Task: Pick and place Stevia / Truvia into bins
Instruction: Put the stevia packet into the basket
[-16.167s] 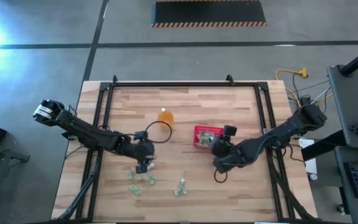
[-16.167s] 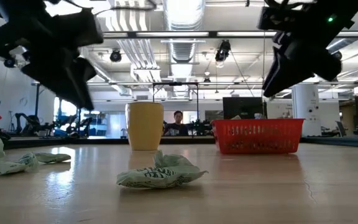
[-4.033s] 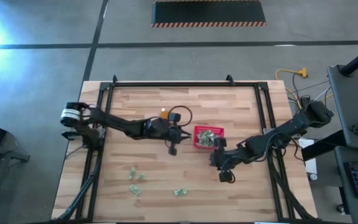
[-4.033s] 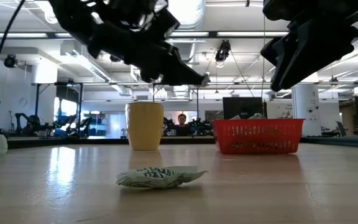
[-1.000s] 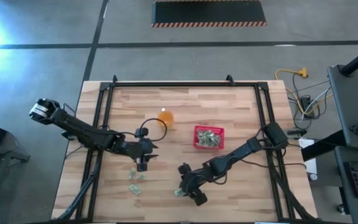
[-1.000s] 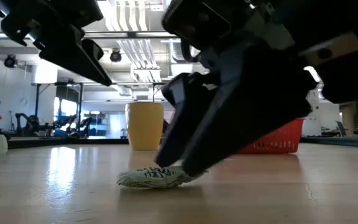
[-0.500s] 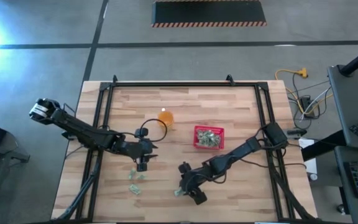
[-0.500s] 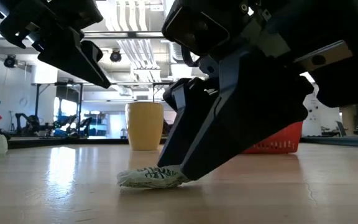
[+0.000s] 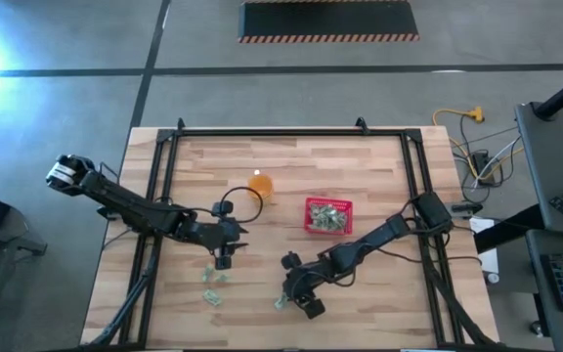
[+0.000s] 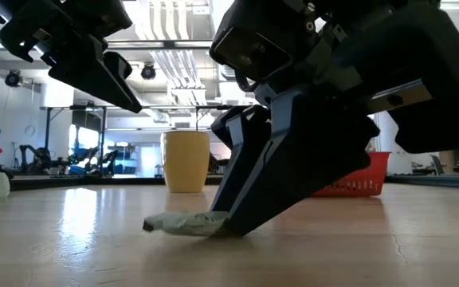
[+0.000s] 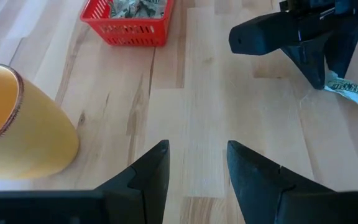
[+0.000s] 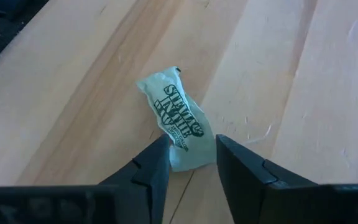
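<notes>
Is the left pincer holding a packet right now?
No: in the left wrist view the left pincer has bare table between its fingers, while the right pincer closes around a packet.

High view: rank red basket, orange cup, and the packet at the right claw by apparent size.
1. Red basket, clearly largest.
2. Orange cup, noticeably smaller.
3. Packet at the right claw, smallest and partly hidden by it.
All sit on the same table, so camera distance doesn't skew this.
</notes>
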Controlling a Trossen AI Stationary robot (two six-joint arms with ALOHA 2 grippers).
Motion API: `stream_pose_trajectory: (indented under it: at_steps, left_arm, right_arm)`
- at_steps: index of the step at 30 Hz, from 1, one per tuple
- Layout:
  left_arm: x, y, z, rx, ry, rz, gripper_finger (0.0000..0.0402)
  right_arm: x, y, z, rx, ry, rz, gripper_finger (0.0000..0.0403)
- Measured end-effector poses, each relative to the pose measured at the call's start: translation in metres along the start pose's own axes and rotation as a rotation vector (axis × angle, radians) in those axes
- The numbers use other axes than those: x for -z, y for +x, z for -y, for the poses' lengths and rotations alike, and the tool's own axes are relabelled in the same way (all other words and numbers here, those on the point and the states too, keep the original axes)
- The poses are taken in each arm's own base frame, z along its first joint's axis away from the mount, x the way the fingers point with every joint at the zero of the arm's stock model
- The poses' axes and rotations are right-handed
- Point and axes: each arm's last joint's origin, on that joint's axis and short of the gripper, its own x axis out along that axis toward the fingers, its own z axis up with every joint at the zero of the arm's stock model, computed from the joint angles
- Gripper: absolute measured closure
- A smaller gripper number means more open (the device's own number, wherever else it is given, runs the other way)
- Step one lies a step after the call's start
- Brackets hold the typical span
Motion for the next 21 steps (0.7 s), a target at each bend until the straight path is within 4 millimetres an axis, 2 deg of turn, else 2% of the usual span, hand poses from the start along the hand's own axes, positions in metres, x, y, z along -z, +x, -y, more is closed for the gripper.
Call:
stream_pose_trajectory:
  at_steps: [11,16,21]
  left_arm:
    - [0.001,0.0,0.0,-0.001,0.001,-0.002,0.0257]
    - [0.001,0.0,0.0,-0.001,0.002,-0.005,0.0257]
    - [0.001,0.001,0.0,-0.001,0.002,-0.004,0.0257]
  right_arm:
    - [-0.002,-0.001,0.0,-0.001,-0.043,0.004,0.0386]
    - [-0.007,-0.009,-0.001,-0.001,-0.056,0.022,0.0394]
    - [-0.013,-0.025,-0.001,0.059,-0.069,-0.012,0.0394]
